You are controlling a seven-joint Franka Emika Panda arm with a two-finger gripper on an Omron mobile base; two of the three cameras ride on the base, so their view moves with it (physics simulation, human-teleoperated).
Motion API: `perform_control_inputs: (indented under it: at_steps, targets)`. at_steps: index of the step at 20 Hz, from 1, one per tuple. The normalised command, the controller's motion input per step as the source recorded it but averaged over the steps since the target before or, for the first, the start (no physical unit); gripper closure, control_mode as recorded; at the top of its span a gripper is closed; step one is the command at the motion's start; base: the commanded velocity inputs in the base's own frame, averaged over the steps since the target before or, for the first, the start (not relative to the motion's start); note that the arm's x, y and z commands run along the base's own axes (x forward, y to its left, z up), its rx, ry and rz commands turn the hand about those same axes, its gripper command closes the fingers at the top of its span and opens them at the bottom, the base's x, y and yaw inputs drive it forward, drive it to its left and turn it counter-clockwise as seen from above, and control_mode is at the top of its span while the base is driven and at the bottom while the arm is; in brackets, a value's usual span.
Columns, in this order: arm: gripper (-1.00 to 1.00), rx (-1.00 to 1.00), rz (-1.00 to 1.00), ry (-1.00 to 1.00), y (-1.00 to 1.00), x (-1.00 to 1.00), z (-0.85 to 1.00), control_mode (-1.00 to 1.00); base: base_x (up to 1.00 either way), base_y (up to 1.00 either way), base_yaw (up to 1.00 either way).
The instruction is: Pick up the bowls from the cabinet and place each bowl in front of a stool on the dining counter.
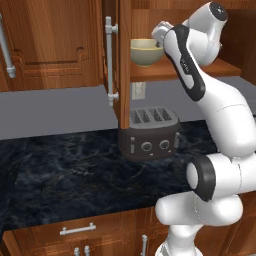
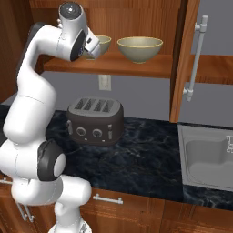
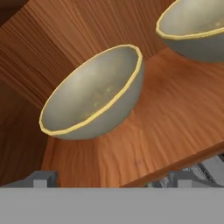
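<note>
A: Where are the bowls sitting?
B: Both are resting on the cabinet [image 2: 184, 59] shelf, above the toaster [image 2: 94, 120] on the worktop. The left bowl [image 3: 94, 94] is lying straight ahead of the end effector [image 3: 111, 180]; the right bowl [image 2: 140, 49] is sitting well apart.
A: End effector?
B: Spread fully, grasping nothing, pointing into the shelf. I judge the left bowl is going first.
</note>
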Motion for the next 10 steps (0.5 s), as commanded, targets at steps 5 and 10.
perform_control_inputs:
  at_steps: [5, 10]
  targets:
    - [-1.0, -0.05, 0.0, -0.06, 0.15, 0.29, 0.0, -1.0, 0.0, 0.0, 0.0]
    - [-1.0, -0.03, 0.0, -0.01, 0.08, 0.28, -0.01, -1.0, 0.0, 0.0, 0.0]
